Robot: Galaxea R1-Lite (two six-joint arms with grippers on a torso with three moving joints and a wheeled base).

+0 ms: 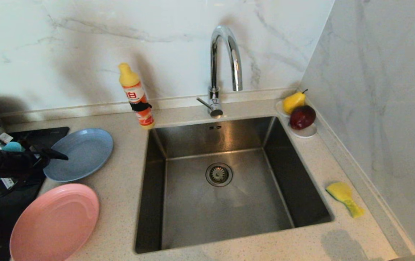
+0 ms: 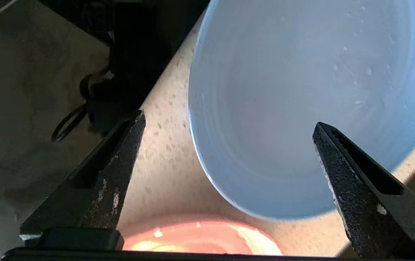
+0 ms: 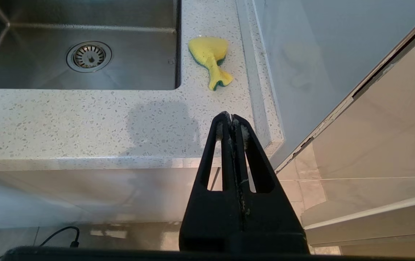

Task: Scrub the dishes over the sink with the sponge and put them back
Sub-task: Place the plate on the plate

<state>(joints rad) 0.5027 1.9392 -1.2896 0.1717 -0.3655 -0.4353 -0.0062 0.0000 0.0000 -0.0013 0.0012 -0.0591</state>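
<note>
The grey-blue plate (image 1: 80, 154) lies flat on the counter left of the sink (image 1: 200, 214), with the salmon-pink plate (image 1: 55, 221) nearer me. My left gripper (image 1: 57, 156) hovers at the blue plate's left rim. In the left wrist view it (image 2: 230, 119) is open and empty, its fingers (image 2: 120, 159) straddling the blue plate's (image 2: 301, 90) edge above the pink plate (image 2: 200, 241). The yellow sponge (image 1: 343, 197) rests on the counter right of the sink. My right gripper (image 3: 231, 116) is shut and empty, low before the counter's front right corner, short of the sponge (image 3: 209, 58).
A chrome tap (image 1: 225, 65) stands behind the basin and an orange soap bottle (image 1: 136, 96) at its back left corner. A white dish with fruit (image 1: 301, 116) sits back right. A black hob (image 1: 44, 134) and a teal bowl (image 1: 11, 146) are behind my left arm.
</note>
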